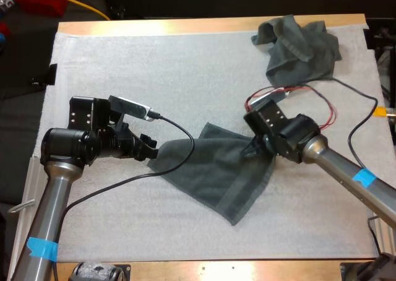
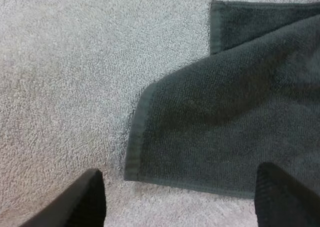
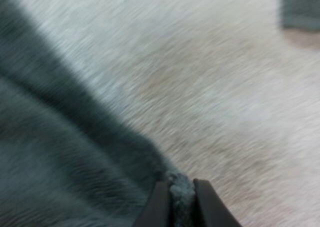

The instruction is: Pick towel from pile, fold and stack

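Note:
A dark grey-green towel lies partly folded on the middle of the white mat. My right gripper is shut on the towel's right edge; in the right wrist view its fingers pinch a fold of the towel. My left gripper stands open at the towel's left corner. In the left wrist view its fingers straddle the towel's corner without touching it. A crumpled towel sits at the far right of the mat.
The mat covers most of the wooden table. Bare mat stretches along the far left and the near side. Both arms are held well above the mat, facing each other across the towel.

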